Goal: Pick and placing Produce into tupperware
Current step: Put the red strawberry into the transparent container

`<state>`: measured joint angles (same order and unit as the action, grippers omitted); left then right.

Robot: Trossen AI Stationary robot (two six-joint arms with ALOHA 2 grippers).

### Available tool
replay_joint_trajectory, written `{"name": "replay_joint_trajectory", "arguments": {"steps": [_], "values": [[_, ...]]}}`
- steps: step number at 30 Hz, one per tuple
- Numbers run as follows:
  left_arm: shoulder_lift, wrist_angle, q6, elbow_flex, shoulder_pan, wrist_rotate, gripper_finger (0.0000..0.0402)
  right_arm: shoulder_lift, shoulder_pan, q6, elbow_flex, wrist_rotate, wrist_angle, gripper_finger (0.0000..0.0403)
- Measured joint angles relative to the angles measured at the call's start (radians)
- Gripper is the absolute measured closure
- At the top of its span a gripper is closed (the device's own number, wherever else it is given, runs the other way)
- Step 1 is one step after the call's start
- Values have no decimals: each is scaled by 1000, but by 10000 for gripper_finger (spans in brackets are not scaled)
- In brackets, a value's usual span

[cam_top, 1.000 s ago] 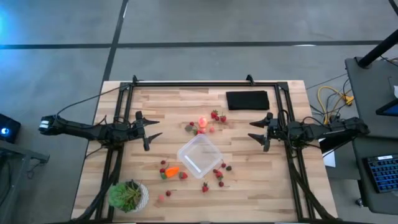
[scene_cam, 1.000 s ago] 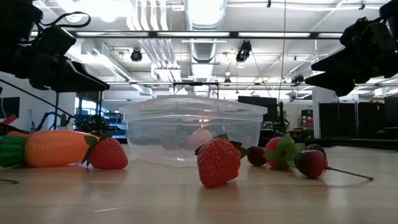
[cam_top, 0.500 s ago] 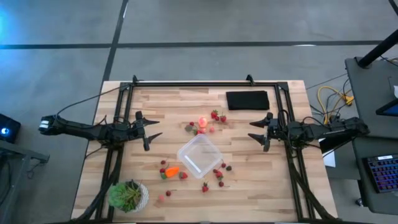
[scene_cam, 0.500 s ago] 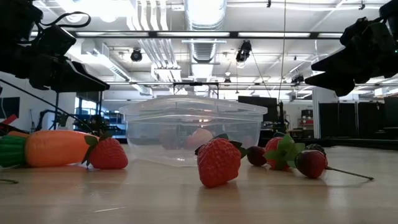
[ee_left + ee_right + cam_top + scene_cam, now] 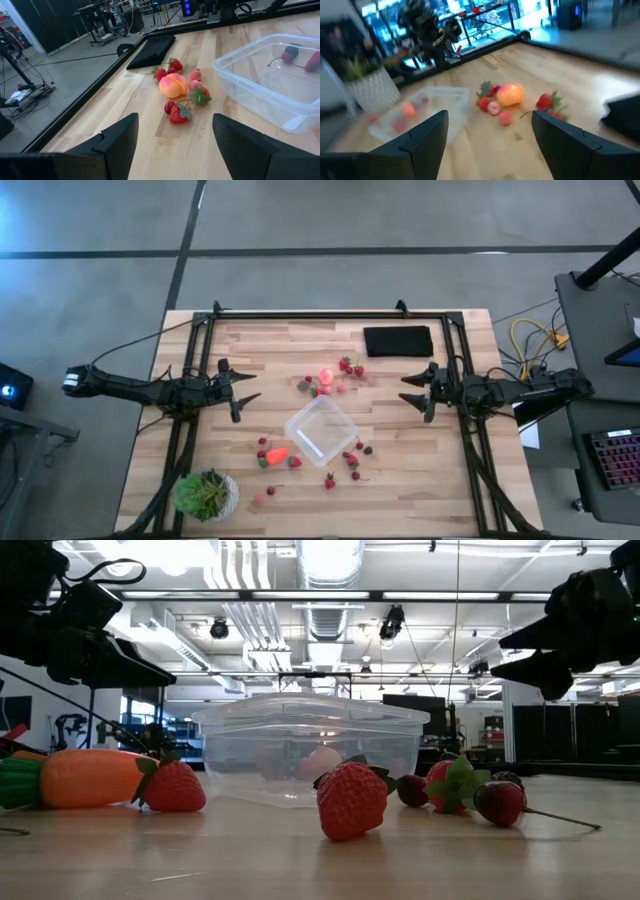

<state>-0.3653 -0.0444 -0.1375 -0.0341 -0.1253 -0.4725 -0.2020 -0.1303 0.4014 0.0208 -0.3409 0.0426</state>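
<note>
The task looks to be at its very start: the tub [image 5: 320,431] sits empty near the middle of the table [image 5: 440,490], and all the produce lies loose around it. Going left to right in the high view, the left gripper [image 5: 244,391] hangs above the bare wood left of the tub, its fingers spread wide and holding nothing; the left wrist view shows both fingers apart with open table between them. Below it and left of the tub lie the carrot [image 5: 277,454] and a few strawberries [image 5: 295,462]. Beyond the tub's far corner sits the peach [image 5: 325,376], with more berries close beside it, and another scatter of berries [image 5: 352,460] lies at the tub's right near corner. The right gripper [image 5: 409,393] hovers right of the tub, also wide apart and empty, its wrist view facing the peach cluster. Neither arm is yet over a piece, so the step in hand seems to be the first reach. The next move likely calls for one gripper to travel over a single piece, drop low and close gently, since the pieces are small and crowded. No brand, label or writing can be read anywhere.
</note>
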Motion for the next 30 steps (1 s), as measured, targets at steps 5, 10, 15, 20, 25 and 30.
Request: {"name": "replay_joint_trajectory", "arguments": {"steps": [5,10,15,20,25,30], "values": [[0,0,0,0,0,0,160,-11,0,413,0,-77,-1,124],[0,0,0,0,0,0,160,-10,0,739,0,-221,6,124],[0,0,0,0,0,0,160,-10,0,987,0,-365,29,124],[-1,0,0,0,0,0,160,-10,0,1003,0,-426,33,124],[0,0,0,0,0,0,160,-10,0,878,0,-530,44,124],[0,0,0,0,0,0,160,-10,0,859,0,-545,46,124]]}}
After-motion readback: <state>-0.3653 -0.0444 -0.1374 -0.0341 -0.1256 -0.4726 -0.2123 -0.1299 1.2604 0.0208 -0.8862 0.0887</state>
